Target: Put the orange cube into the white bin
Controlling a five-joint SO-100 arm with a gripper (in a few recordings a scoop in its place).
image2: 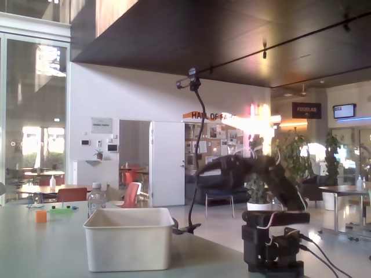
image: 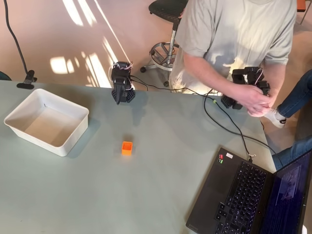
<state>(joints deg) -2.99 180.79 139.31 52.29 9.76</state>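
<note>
The desk (image: 161,161) is a broad, pale grey-green surface that carries everything in play. At its right corner in the overhead view an open laptop (image: 243,195) is seen, and behind the far edge a person (image: 234,39) is standing.

The white bin (image: 46,122) is set near the left edge in the overhead view; it is empty, with sloping walls and a wide open top, so a drop from above should be forgiving.

The arm is folded at the far edge of the desk, and its hand (image: 123,95) is held almost level close to its own base, well apart from both bin and cube. Whether the fingers are spread or pressed together cannot be told from either view; nothing is seen between them.

The orange cube (image: 126,148) is resting alone on the desk, between the arm and the near edge, to the right of the bin and clear of it. It is judged to be light, rigid plastic with smooth, possibly slick faces. A pinch across two opposite flat faces, taken from above and centred, is judged the safest hold; a corner grip would likely let it twist out.
</note>
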